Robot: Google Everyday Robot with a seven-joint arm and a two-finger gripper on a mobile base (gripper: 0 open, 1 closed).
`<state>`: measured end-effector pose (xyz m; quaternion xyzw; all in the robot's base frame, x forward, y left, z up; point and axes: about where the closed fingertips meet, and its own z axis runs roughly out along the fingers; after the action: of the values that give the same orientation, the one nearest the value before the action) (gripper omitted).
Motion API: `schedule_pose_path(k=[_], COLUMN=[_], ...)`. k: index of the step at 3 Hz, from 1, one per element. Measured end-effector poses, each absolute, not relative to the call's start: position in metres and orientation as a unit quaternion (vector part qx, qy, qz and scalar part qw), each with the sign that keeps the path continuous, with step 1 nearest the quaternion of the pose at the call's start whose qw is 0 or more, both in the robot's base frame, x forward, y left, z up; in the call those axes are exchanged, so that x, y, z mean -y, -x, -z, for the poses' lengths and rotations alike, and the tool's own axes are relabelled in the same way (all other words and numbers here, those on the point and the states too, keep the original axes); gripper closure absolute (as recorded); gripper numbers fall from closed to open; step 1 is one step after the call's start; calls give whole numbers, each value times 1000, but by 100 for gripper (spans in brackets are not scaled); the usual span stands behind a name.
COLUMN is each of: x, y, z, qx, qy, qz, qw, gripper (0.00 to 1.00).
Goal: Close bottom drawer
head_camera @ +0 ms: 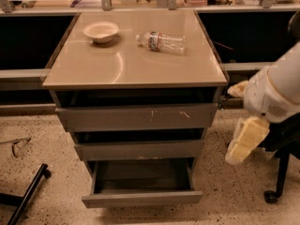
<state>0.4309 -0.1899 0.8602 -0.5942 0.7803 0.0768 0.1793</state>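
Note:
The bottom drawer (142, 198) is the lowest of the cabinet's three grey drawers. It is pulled out toward me, and its empty inside shows. Its plain front faces me near the floor. The middle drawer (138, 150) and the scratched top drawer (137, 117) above it stick out only a little. My gripper (244, 142) hangs at the right of the cabinet, about level with the middle drawer. It is a cream-yellow piece below the white arm (276, 90). It is apart from the drawers and touches nothing.
A white bowl (101, 31) and a plastic bottle (161, 41) lying on its side are on the cabinet top (117, 67). A black chair base with a castor (272, 196) stands at the right. A black bar (28, 193) lies on the speckled floor at the left.

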Motion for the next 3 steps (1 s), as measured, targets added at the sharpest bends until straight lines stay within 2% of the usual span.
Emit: schedule_pose_path(k=[1,2,3], x=[177,176,144], y=[-420,-420,-419], z=[-793,-792,-739], qx=[-774,-773,-756], qy=[586,588,593], qz=[-157,-159,-212], qw=[178,177,181], gripper=[0,0,0])
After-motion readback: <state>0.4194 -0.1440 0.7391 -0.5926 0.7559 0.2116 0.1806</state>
